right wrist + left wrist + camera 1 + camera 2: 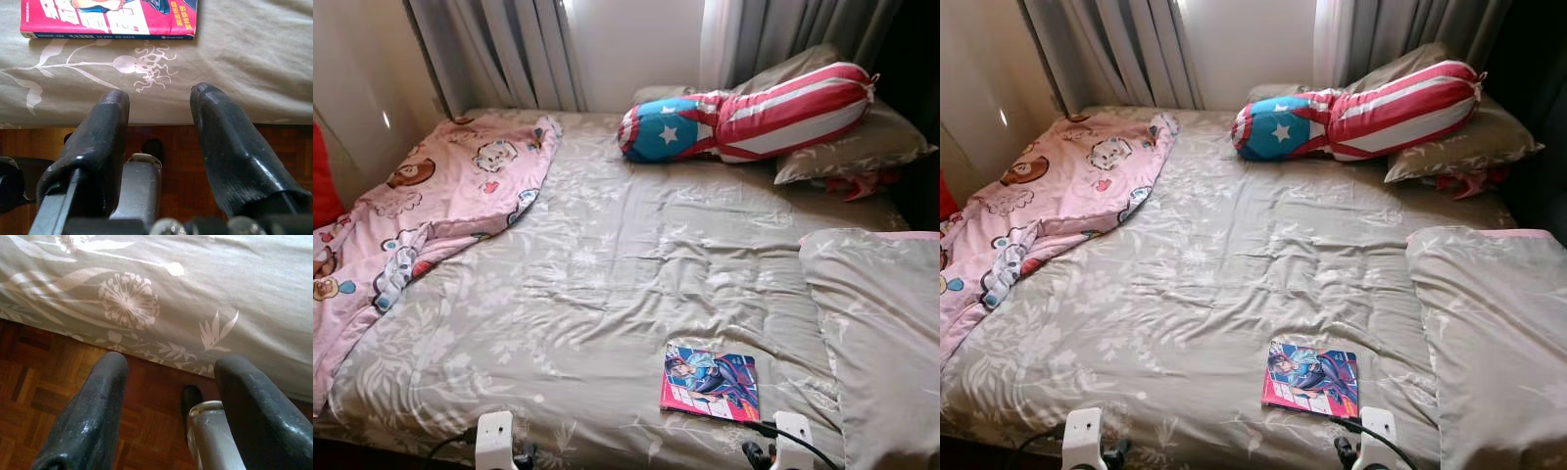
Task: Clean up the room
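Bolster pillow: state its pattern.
Bolster pillow: red-white stripes, blue end with white star; left eye view.

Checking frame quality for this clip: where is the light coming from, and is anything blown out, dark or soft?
Eye views: daylight through the curtains overexposes the window gap; far right corner dark; bed and comic book sharp. Left wrist view: sheet sharp, left gripper fingers near and slightly soft. Right wrist view: right gripper open, sheen on fingers, floor dim.

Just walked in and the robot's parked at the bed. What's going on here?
The robot stands at the foot of the bed, holding nothing. A comic book lies flat near the bed's near edge, and the right gripper hovers open just short of it. The left gripper is open too, low by the bed's edge over the wooden floor. A pink blanket lies rumpled on the left.
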Motion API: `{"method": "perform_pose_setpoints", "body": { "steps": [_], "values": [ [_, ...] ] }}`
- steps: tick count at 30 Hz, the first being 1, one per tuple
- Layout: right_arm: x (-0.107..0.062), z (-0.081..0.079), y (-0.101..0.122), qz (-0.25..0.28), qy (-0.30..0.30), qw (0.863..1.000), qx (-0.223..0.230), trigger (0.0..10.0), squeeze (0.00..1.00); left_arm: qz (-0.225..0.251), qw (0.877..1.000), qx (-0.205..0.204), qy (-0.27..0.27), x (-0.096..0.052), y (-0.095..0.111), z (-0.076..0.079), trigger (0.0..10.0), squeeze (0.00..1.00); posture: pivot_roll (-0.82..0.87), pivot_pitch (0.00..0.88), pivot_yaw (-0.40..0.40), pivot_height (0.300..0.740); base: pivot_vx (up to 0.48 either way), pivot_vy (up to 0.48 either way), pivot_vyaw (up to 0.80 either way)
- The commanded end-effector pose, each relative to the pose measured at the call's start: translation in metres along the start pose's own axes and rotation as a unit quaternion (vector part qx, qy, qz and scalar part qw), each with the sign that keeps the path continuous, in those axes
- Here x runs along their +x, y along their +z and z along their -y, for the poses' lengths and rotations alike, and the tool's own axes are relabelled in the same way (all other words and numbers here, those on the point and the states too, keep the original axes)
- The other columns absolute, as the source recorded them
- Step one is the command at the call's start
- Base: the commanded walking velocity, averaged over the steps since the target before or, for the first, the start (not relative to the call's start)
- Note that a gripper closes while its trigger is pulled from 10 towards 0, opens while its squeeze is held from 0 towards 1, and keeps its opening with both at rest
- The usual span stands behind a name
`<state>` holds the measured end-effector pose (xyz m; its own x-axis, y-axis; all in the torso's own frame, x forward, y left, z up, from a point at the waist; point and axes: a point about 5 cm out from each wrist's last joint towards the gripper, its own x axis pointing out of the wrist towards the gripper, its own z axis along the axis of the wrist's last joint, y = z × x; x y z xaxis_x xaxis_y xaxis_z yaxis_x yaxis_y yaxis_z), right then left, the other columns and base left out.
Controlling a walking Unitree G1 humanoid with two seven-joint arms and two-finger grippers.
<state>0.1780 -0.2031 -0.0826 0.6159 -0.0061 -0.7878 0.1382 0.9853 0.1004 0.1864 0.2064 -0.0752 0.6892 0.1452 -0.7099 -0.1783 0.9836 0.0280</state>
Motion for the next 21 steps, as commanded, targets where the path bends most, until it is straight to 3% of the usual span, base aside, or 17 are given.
{"method": "perform_pose_setpoints", "body": {
  "steps": [1,6,15,21],
  "values": [
    [0.001,-0.004,0.001,-0.004,0.005,1.0,-0.005,10.0,0.0,-0.02,1.0,0.004,0.011,-0.002,-0.008,-0.008,10.0,0.0,-0.04,0.0,0.025,0.74,0.0,0.0,0.0],
    [0.002,-0.007,0.007,0.01,0.009,1.0,-0.011,10.0,0.0,-0.024,1.0,0.006,0.012,-0.003,-0.009,-0.012,10.0,0.0,-0.04,0.0,0.033,0.74,0.0,0.0,0.25],
    [0.003,-0.008,0.007,0.01,0.005,1.0,-0.002,10.0,0.0,-0.029,0.999,0.012,0.013,-0.003,-0.01,-0.016,10.0,0.0,-0.04,0.0,0.042,0.74,0.0,0.0,0.8],
    [0.003,-0.007,0.007,0.006,0.002,1.0,0.005,10.0,0.0,-0.032,0.999,0.011,0.016,-0.003,-0.01,-0.018,10.0,0.0,-0.04,0.0,0.041,0.74,0.0,0.0,0.0]
  ]
}}
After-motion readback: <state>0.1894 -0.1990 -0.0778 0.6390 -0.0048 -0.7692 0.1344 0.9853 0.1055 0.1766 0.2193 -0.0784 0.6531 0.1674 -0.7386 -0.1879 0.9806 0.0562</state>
